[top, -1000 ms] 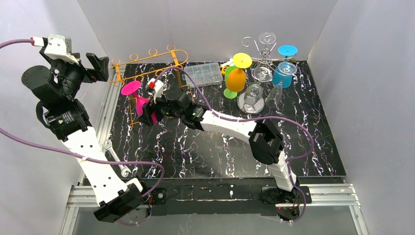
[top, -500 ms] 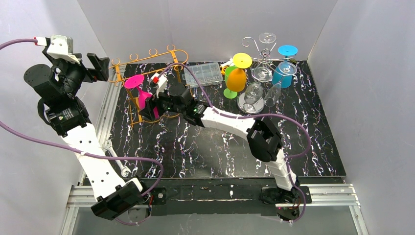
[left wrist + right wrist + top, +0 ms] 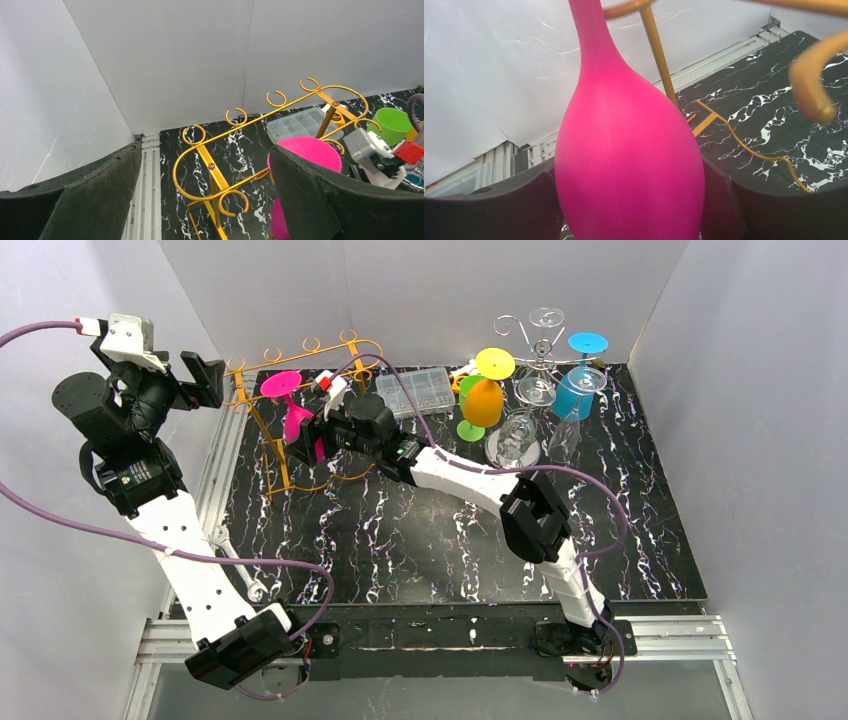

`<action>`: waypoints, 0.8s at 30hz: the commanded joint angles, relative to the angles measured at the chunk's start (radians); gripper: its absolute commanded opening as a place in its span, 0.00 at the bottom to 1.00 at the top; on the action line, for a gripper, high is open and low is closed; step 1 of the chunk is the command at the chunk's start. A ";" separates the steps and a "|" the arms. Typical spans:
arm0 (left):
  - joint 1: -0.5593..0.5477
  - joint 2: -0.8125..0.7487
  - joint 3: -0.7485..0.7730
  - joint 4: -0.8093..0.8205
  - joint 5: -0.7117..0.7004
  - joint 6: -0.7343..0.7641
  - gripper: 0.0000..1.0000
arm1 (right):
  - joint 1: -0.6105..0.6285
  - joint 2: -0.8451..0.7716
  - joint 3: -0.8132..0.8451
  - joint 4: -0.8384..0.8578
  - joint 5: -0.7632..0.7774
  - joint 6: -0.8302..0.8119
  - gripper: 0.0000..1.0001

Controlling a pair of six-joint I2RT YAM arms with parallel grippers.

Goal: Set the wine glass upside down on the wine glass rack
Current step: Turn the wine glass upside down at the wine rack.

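The right hand point(image 3: 314, 438) is closed on the bowl of a pink wine glass point(image 3: 626, 150), which is pressed between both fingers point(image 3: 489, 205). The glass is held upside down, with its round foot point(image 3: 281, 384) uppermost. The foot is seen level with the top rails of the gold rack point(image 3: 212, 166), and the stem is seen rising among the rack's hooks. Whether the foot is resting on the rails cannot be told. The left hand point(image 3: 203, 380) is held wide open and empty, raised just beside the rack's left end. On the black marbled counter point(image 3: 420, 540), a clear plastic box point(image 3: 412, 392) is seen behind the right arm. Well apart at the far right, a silver rack point(image 3: 541, 340) is surrounded by more glasses.
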 commanded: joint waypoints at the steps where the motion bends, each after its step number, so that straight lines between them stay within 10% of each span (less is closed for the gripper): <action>1: 0.006 -0.005 0.001 0.036 0.029 0.010 0.98 | -0.001 0.024 0.067 0.038 -0.013 0.013 0.62; 24: 0.006 -0.001 -0.032 0.060 0.025 0.011 0.98 | 0.034 -0.049 -0.015 0.041 -0.015 -0.072 0.57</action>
